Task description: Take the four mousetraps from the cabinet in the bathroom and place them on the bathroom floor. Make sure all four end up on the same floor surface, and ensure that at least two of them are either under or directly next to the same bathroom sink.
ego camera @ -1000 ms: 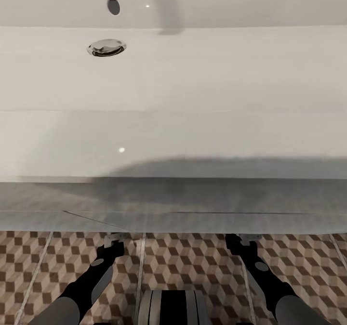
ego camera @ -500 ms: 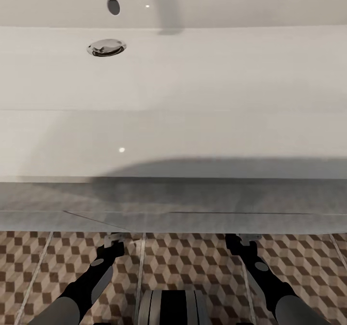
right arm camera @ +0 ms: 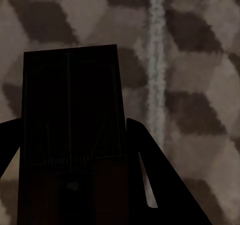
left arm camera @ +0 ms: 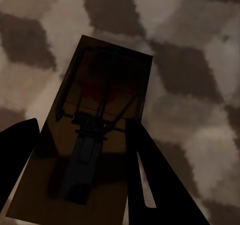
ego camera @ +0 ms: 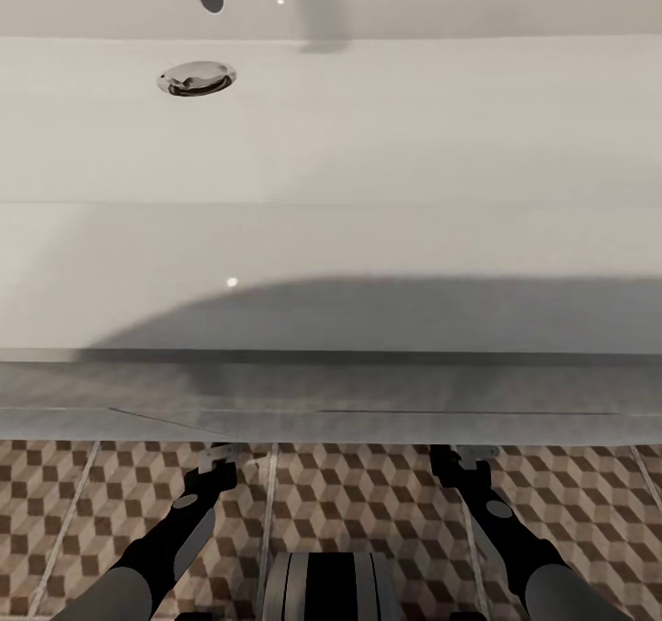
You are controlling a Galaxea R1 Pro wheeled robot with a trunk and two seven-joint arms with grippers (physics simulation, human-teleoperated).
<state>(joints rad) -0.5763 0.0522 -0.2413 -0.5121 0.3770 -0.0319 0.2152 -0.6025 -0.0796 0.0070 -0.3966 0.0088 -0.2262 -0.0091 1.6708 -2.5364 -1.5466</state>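
We face the bathroom sink, its chrome drain toward our left, with the cube-patterned bathroom floor below its front edge. Both arms reach down at the vanity's foot. The left gripper has its fingers clamped on 1 mousetrap, held above the tiles. The right gripper has its fingers clamped on a 2nd mousetrap, beside a pale grout line.
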